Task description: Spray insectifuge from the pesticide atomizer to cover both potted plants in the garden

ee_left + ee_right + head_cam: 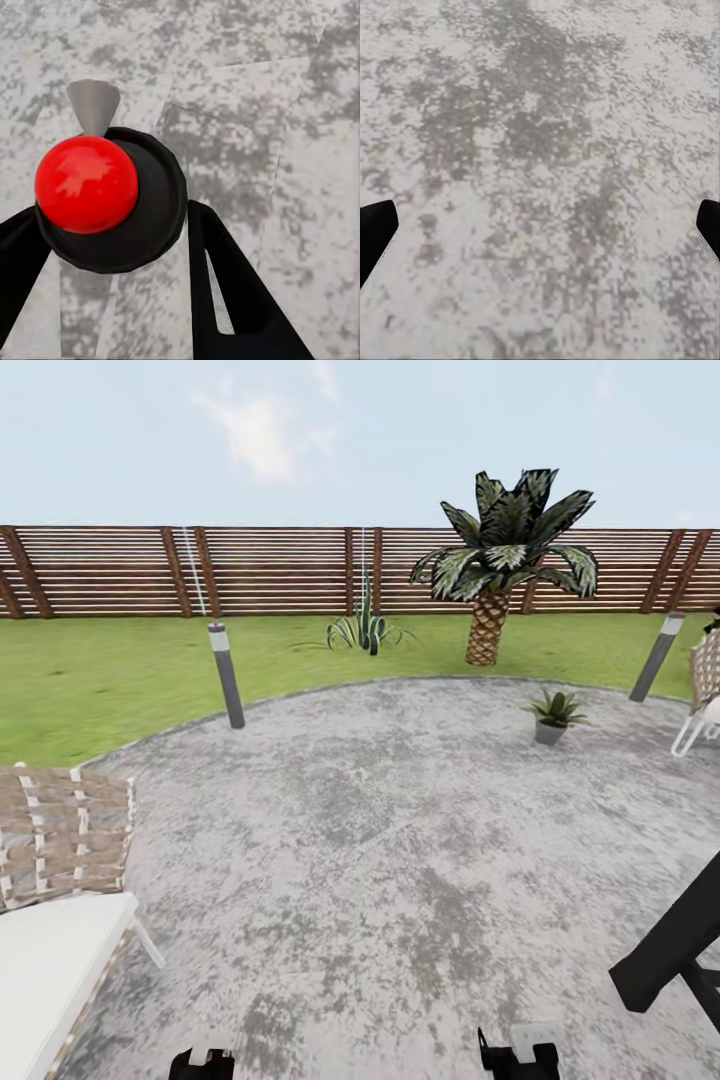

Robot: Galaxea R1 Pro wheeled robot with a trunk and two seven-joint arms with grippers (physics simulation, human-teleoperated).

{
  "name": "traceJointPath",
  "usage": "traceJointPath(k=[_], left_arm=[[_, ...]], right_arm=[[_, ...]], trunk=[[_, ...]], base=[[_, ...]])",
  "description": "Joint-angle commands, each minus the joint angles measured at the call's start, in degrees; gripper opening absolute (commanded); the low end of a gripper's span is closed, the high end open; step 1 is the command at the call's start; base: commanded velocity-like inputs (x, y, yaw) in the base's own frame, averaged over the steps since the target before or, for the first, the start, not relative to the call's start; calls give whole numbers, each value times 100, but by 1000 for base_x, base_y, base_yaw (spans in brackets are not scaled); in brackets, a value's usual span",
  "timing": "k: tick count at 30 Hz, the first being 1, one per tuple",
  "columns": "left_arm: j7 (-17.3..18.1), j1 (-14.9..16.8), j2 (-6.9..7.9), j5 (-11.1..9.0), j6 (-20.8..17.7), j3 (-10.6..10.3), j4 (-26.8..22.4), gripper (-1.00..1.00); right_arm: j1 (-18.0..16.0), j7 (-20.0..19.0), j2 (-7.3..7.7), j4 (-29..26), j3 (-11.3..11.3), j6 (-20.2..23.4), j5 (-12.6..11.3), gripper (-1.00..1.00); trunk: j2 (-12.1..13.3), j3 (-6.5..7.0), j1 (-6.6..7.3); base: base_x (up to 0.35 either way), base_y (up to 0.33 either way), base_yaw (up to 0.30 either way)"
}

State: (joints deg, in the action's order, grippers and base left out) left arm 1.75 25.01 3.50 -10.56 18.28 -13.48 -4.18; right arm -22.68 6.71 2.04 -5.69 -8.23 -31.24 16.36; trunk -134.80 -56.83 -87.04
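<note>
One potted plant (553, 715), a low green rosette in a small grey pot, stands near the far rim of the round grey patio (380, 840) of the garden. The pesticide atomizer is in view. My left gripper (112, 214) is closed on it, its black fingers (225, 285) above the paving. The atomizer, a red dome on a black round body (86, 184) with a grey cone, is held between them, touching both. My right gripper (544, 221) is open over bare paving, with only its fingertips (375, 225) at the picture's edges.
A woven chair (60, 880) stands close at the left and another chair (705, 700) at the right edge. Two bollard lamps (226, 675) mark the patio rim. Beyond lie the lawn, a palm (500, 570), a spiky bush (365, 630) and the slat fence (270, 570). A black piece of furniture stands at the lower right.
</note>
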Motion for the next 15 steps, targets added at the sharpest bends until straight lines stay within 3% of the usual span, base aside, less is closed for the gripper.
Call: traceJointPath(k=[1,15], left_arm=[[18,3,2,-60,18,-41,5,-100],[18,3,2,-60,18,-41,5,-100]], right_arm=[[-2,23,-1,7,-38,-16,61,100],[-3,23,-2,7,-38,-15,65,100]], trunk=[[-2,-5,-2],[-2,-5,-2]], base=[[334,0,0],[334,0,-32]])
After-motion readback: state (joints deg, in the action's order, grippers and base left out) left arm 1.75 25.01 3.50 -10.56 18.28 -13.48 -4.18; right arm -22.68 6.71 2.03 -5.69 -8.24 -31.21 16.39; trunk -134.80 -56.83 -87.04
